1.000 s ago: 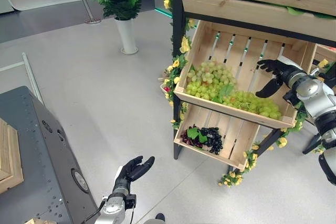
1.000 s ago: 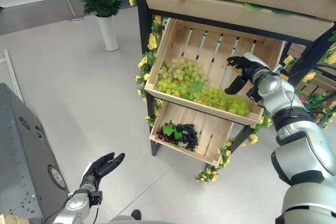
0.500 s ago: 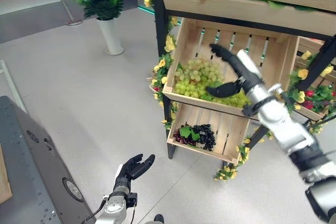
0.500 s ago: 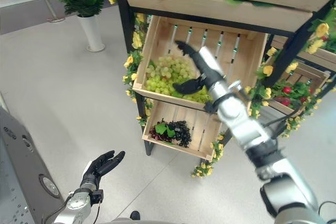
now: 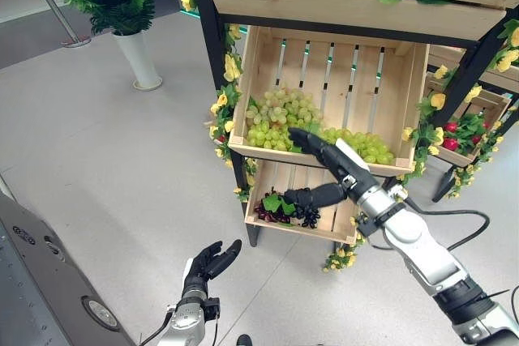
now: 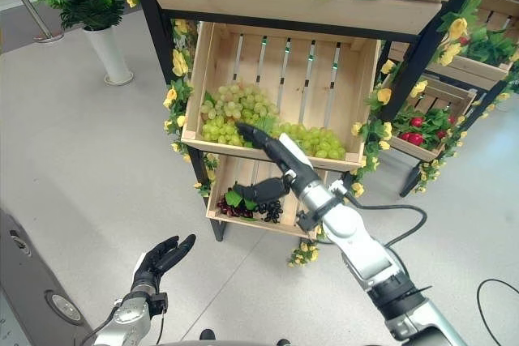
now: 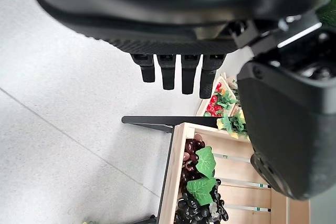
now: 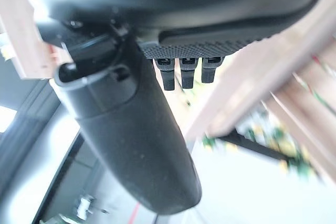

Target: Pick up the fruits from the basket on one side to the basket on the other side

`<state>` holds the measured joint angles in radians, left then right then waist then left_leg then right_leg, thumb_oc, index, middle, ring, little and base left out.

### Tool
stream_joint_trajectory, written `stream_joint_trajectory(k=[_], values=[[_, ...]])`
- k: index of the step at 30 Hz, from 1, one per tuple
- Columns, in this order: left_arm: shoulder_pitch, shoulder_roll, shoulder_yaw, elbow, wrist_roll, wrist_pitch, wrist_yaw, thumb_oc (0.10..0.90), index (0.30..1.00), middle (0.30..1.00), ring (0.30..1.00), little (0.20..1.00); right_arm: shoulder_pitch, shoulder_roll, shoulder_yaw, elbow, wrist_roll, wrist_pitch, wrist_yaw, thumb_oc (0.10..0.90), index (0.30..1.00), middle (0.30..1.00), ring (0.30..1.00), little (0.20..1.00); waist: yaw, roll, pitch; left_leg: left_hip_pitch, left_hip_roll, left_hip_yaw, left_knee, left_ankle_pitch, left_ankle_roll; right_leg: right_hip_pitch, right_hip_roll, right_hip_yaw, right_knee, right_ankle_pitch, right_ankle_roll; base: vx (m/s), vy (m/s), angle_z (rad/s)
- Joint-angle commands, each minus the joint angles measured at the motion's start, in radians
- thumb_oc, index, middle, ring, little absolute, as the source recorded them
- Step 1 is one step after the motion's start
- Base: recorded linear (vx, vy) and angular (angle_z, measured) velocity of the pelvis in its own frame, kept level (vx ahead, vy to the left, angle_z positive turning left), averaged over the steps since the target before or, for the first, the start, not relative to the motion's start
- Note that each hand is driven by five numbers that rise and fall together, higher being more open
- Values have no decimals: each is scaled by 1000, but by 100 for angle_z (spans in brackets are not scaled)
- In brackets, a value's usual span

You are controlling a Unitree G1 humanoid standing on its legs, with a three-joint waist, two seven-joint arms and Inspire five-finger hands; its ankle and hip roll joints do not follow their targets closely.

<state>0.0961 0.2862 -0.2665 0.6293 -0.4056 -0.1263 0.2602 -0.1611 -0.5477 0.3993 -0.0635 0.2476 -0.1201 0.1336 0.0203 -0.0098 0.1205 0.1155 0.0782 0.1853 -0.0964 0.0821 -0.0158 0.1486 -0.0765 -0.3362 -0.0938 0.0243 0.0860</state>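
Right hand (image 5: 328,169) open and empty at crate (image 5: 409,131) front edge, near green grapes (image 5: 280,117); left hand (image 5: 204,266) open, idle; risk: loose bunch shedding under shallow grasp.

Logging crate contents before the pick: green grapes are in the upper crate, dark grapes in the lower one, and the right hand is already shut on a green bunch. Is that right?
Not quite. The right hand is open, its fingers straight over the front edge of the upper crate, holding nothing, as the left eye view shows. Green grapes do lie in the upper crate and dark grapes in the lower crate.
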Motion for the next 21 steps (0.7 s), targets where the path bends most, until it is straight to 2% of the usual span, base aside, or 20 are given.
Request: stream_joint_trajectory(k=[1, 4, 6, 7, 9, 10, 11, 13, 14, 15, 16, 17, 19, 20, 21], values=[[-54, 27, 51, -4, 15, -28, 27, 800, 900, 900, 900, 900, -18, 65, -28, -52, 120, -126, 79, 800, 900, 900, 900, 900, 10, -7, -1, 74, -32, 10, 9, -155, 20, 36, -11, 29, 69, -94, -21, -5, -168, -5], [-65, 26, 65, 21, -1, -15, 33, 800, 900, 900, 900, 900, 13, 69, 15, -29, 73, -148, 183, 800, 900, 900, 900, 900, 8, -8, 35, 38, -11, -10, 74, -155, 16, -7, -1, 32, 170, -146, -50, -59, -287, -3], [-79, 37, 57, 29, -8, -6, 40, 800, 900, 900, 900, 900, -6, 50, 35, -37, 143, -121, 255, 800, 900, 900, 900, 900, 14, -11, 56, 17, -1, -24, 110, -161, 1, -15, 7, 30, 194, -167, -63, -94, -388, 9], [-89, 44, 50, 50, -26, -11, 39, 800, 900, 900, 900, 900, -47, 48, 60, 10, 166, -115, 331, 800, 900, 900, 900, 900, 24, -17, 75, -17, 13, -30, 121, -126, -24, -20, 18, 18, 182, -159, -86, -110, -398, 12], [-90, 36, 52, 66, -37, -24, 33, 800, 900, 900, 900, 900, -77, 52, 85, 36, 168, -78, 349, 800, 900, 900, 900, 900, 33, -18, 87, -37, 26, -33, 98, -83, -47, -8, 26, 10, 156, -148, -93, -118, -282, 18], [-82, 28, 55, 60, -47, -32, 27, 800, 900, 900, 900, 900, -97, 49, 109, 54, 178, -46, 342, 800, 900, 900, 900, 900, 42, -17, 95, -58, 37, -28, 65, -22, -69, 4, 36, 1, 127, -137, -96, -124, -240, 32], [-72, 20, 56, 53, -57, -44, 30, 800, 900, 900, 900, 900, -103, 47, 119, 78, 193, -15, 341, 800, 900, 900, 900, 900, 47, -19, 104, -70, 41, -7, 63, -6, -86, 17, 40, -5, 108, -135, -91, -143, -227, 37], [-69, 13, 60, 51, -62, -52, 30, 800, 900, 900, 900, 900, -98, 45, 119, 104, 214, 12, 347, 800, 900, 900, 900, 900, 43, -26, 105, -86, 37, 37, 116, -27, -78, 14, 33, -27, 96, -126, -89, -172, -169, 34], [-79, 12, 63, 54, -62, -61, 20, 800, 900, 900, 900, 900, -76, 34, 116, 149, 183, -1, 325, 800, 900, 900, 900, 900, 31, -43, 95, -82, 29, 138, 256, -121, -44, 0, 15, -75, 85, -114, -88, -234, -193, 62], [-89, 12, 64, 59, -59, -62, 23, 800, 900, 900, 900, 900, -56, 25, 111, 182, 194, 7, 322, 800, 900, 900, 900, 900, 25, -54, 87, -74, 22, 180, 368, -175, -27, -4, 8, -98, 73, -106, -90, -196, -171, 85], [-93, 11, 64, 62, -60, -62, 24, 800, 900, 900, 900, 900, -48, 22, 108, 193, 203, 9, 322, 800, 900, 900, 900, 900, 23, -56, 84, -74, 23, 190, 414, -196, -23, -4, 9, -105, 67, -104, -92, -169, -126, 89], [-102, 4, 74, 71, -54, -58, 26, 800, 900, 900, 900, 900, 7, 36, 83, 264, 213, -5, 311, 800, 900, 900, 900, 900, 16, -54, 65, -38, -12, 187, 462, -234, -24, -16, 19, -137, 59, -94, -87, -115, -68, 52], [-96, 0, 77, 74, -45, -63, 22, 800, 900, 900, 900, 900, 50, 53, 64, 309, 227, -10, 301, 800, 900, 900, 900, 900, 9, -43, 51, -4, -29, 184, 466, -220, -37, -24, 33, -148, 61, -96, -88, -142, -48, 47], [-82, -8, 75, 73, -38, -75, 21, 800, 900, 900, 900, 900, 113, 91, 28, 366, 255, 11, 284, 800, 900, 900, 900, 900, -7, -26, 33, 44, -53, 167, 453, -182, -61, -31, 57, -154, 53, -92, -92, -181, -27, 70], [-78, -13, 75, 74, -34, -82, 20, 800, 900, 900, 900, 900, 136, 112, 17, 386, 246, 15, 273, 800, 900, 900, 900, 900, -14, -17, 27, 62, -64, 157, 436, -173, -69, -36, 67, -153, 51, -91, -93, -307, 53, 95]])
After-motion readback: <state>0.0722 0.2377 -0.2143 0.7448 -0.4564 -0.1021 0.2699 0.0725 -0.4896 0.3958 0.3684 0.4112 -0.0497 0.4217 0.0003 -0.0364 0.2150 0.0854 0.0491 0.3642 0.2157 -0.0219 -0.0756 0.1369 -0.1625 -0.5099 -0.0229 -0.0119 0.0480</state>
